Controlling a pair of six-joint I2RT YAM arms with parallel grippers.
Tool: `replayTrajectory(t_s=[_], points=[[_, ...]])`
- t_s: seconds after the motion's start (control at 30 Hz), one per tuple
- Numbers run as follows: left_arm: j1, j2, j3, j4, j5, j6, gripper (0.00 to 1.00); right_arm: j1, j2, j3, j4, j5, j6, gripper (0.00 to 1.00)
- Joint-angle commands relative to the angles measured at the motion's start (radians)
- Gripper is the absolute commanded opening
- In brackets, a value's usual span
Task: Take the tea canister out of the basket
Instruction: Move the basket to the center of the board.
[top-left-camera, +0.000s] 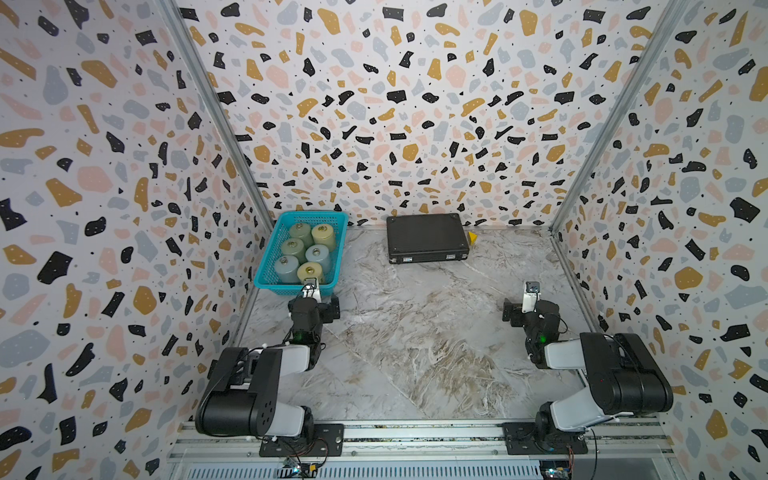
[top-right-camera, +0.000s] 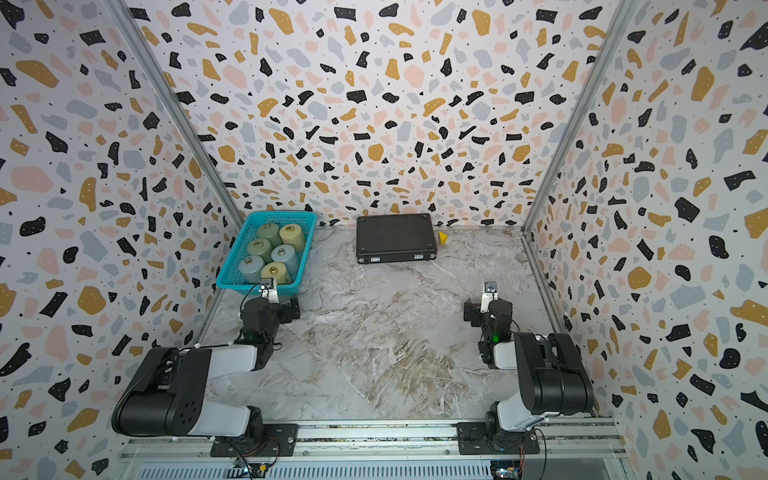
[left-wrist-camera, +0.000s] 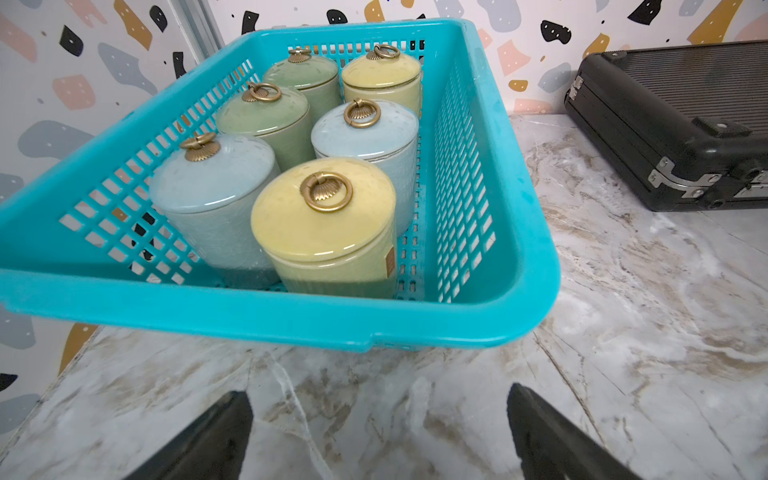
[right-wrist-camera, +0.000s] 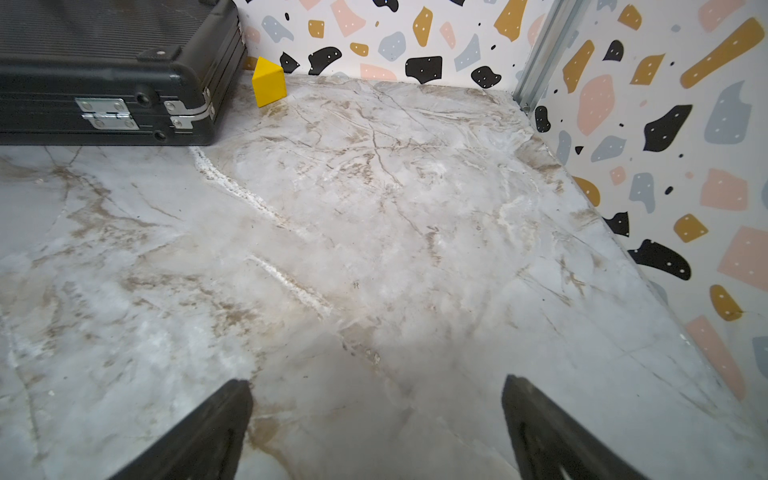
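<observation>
Tea canisters (top-left-camera: 294, 248), six in all, stand upright in two rows inside the turquoise basket (top-left-camera: 311, 214) in both top views. The basket sits on the marble table (top-left-camera: 415, 340) in the far left corner, close against the walls. A flat black case (top-left-camera: 426, 239) lies by the back wall, apart from the basket, with a small yellow block (top-left-camera: 472, 237) just beside its right end. The left arm (top-left-camera: 305, 318) reaches up to the basket's near rim, and the right arm (top-left-camera: 536, 316) hangs over bare marble on the right side, well apart from the case. In the left wrist view the left gripper (left-wrist-camera: 378, 395) is released, its fingers (left-wrist-camera: 216, 436) spread wide over the table just short of the basket's near rim. The nearest yellow canister (left-wrist-camera: 324, 232) stands against the near wall beside a pale blue one, with four more behind, and each lid carries a brass ring. In the right wrist view the right gripper (right-wrist-camera: 376, 384) is likewise released and holds nothing. Its fingers are wide apart over bare marble, with the case's corner and the yellow block at the far wall.
</observation>
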Motion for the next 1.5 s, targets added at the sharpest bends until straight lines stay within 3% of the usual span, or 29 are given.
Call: replayTrajectory(t_s=[0.0, 0.1, 0.23, 0.37, 0.47, 0.57, 0.73, 0.87, 1.07, 1.27, 1.4, 1.47], points=[[-0.003, -0.038, 0.0, 0.03, -0.062, 0.001, 0.99, 0.001, -0.075, 0.008, -0.03, 0.063, 0.027, 0.99], [-0.004, -0.164, 0.117, -0.285, -0.133, -0.041, 0.99, 0.001, -0.208, 0.051, -0.227, 0.13, 0.053, 0.99], [-0.004, -0.228, 0.244, -0.513, -0.19, -0.121, 1.0, 0.001, -0.323, 0.147, -0.483, 0.196, 0.161, 0.99], [-0.004, -0.288, 0.373, -0.741, -0.22, -0.277, 1.0, 0.001, -0.413, 0.249, -0.699, 0.205, 0.284, 0.99], [-0.004, -0.321, 0.501, -0.971, -0.257, -0.474, 1.0, 0.0, -0.46, 0.342, -0.869, 0.192, 0.41, 0.99], [-0.004, -0.34, 0.598, -1.126, -0.171, -0.496, 1.0, -0.001, -0.483, 0.425, -1.047, 0.222, 0.596, 0.99], [-0.005, -0.336, 0.67, -1.167, 0.026, -0.5, 1.0, 0.0, -0.476, 0.516, -1.132, 0.062, 0.608, 0.99], [-0.005, -0.275, 0.75, -1.267, 0.104, -0.48, 1.0, 0.0, -0.457, 0.563, -1.175, -0.042, 0.603, 0.99], [-0.005, -0.096, 0.889, -1.371, 0.126, -0.37, 1.0, 0.008, -0.422, 0.611, -1.231, -0.217, 0.618, 0.99], [-0.005, 0.145, 1.073, -1.39, 0.232, -0.309, 0.88, 0.102, -0.395, 0.676, -1.331, -0.239, 0.568, 0.99], [-0.008, 0.34, 1.248, -1.482, 0.27, -0.291, 0.71, 0.131, -0.383, 0.712, -1.375, -0.304, 0.537, 0.99], [-0.009, 0.422, 1.325, -1.519, 0.274, -0.283, 0.69, 0.142, -0.376, 0.73, -1.401, -0.329, 0.523, 0.99]])
